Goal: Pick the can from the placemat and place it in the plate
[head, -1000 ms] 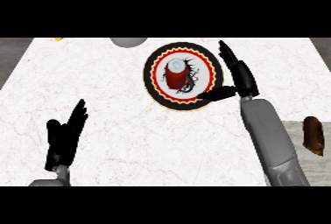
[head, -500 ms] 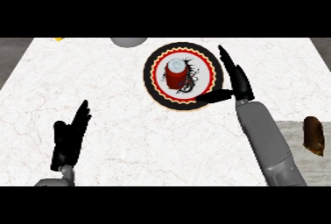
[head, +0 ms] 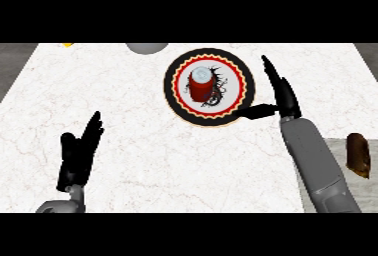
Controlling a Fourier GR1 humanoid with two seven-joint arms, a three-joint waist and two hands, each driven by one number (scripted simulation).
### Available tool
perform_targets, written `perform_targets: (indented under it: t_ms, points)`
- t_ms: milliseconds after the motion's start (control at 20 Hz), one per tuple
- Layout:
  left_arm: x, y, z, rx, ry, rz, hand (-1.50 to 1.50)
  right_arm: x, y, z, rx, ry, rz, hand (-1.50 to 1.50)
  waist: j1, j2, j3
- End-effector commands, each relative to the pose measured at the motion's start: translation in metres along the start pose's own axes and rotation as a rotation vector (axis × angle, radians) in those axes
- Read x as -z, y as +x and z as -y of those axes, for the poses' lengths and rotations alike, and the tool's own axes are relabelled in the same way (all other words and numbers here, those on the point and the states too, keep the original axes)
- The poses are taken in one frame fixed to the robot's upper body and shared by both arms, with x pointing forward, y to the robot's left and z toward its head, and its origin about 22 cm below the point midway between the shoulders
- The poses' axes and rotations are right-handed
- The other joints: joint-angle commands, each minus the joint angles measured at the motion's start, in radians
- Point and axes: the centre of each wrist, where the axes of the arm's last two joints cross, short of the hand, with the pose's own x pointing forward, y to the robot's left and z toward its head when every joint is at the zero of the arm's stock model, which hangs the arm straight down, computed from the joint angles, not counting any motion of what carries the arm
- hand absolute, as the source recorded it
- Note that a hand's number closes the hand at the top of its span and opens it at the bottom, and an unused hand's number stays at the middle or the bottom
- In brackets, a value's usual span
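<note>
While the can stands upright on the round, black-rimmed disc at upper centre of the frame, neither hand touches it. Whether that disc is the plate or the placemat I cannot tell; nothing else like either shows.

Right hand: just right of the disc, fingers straight and together, pointing up-frame, thumb reaching left over the disc's rim. Holds nothing.

Left hand: lower left, resting, fingers straight, well apart from everything.

Handling, by judgement: red can with silver top, rigid thin wall, probably light, smooth and somewhat slippery, apt to tip if nudged high. Best taken round the mid-body, fingers one side and thumb opposite, kept upright.

Brown object off counter at right edge; grey shape at top.
</note>
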Motion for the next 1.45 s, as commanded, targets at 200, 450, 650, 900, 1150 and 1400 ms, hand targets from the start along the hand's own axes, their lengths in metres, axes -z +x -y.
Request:
perform_targets:
  t_ms: [200,450,650,900,1150,1400]
  points:
    - [-0.004,-0.003,-0.004,-0.009,0.008,-0.005,0.0,-0.01,-0.025,0.029,-0.036,-0.039,-0.016,-1.5,0.001,0.0,0.0]
    - [0.008,0.014,-0.001,0.007,0.026,0.01,0.0,-0.016,-0.03,0.048,-0.036,-0.092,-0.03,-1.5,-0.005,-0.001,0.0]
    - [-0.003,0.005,0.0,-0.013,-0.003,0.007,0.0,-0.02,-0.05,0.062,-0.028,-0.098,-0.037,-1.5,0.004,0.001,0.0]
    - [0.012,0.013,-0.01,0.005,0.016,0.012,0.0,-0.009,-0.032,0.08,-0.043,-0.182,-0.053,-1.5,-0.003,0.0,0.0]
    - [-0.009,0.014,0.024,-0.008,-0.005,0.002,0.0,-0.02,-0.056,0.088,-0.055,-0.202,-0.056,-1.5,0.007,0.003,0.001]
    - [-0.002,0.018,0.008,0.0,-0.002,0.005,0.0,-0.033,-0.069,0.09,-0.11,-0.216,-0.105,-1.5,0.003,0.001,0.0]
